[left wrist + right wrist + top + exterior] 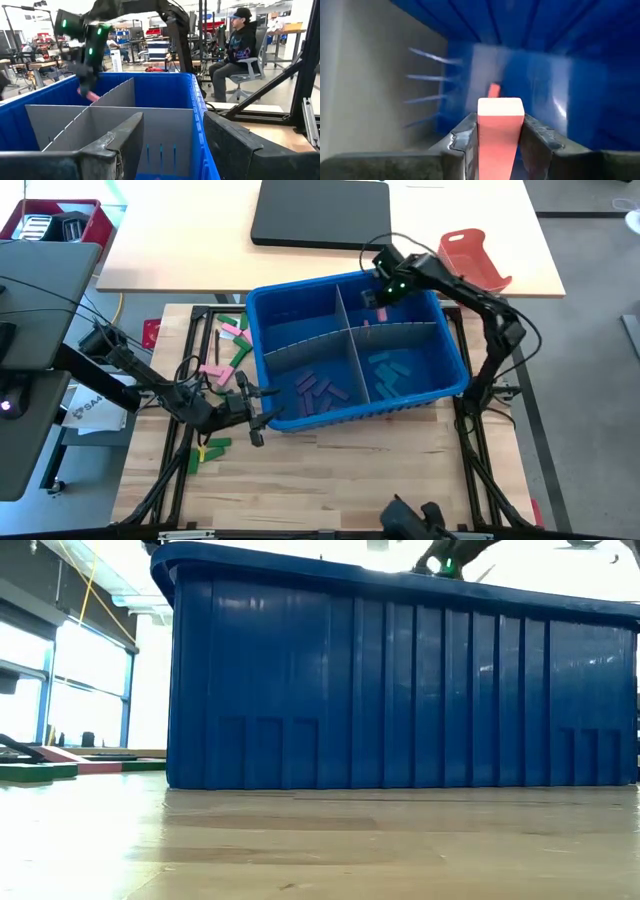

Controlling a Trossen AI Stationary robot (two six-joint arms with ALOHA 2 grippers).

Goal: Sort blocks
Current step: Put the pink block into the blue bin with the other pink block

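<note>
Right wrist view shows the right pincer (499, 137) pinching a pink block (500, 127) above a far compartment of the blue bin (300, 300), probably to drop it with another pink one there, while the left pincer (258, 412) waits spread beside the bin's near wall.

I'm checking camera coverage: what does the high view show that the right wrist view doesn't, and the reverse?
Only the high view shows the whole blue bin, loose blocks on the table, purple blocks in a near compartment, and the left gripper at the bin's near wall. Only the right wrist view shows up close the pink block clamped in the right gripper. Both show the grey divider and the bin's interior.
</note>
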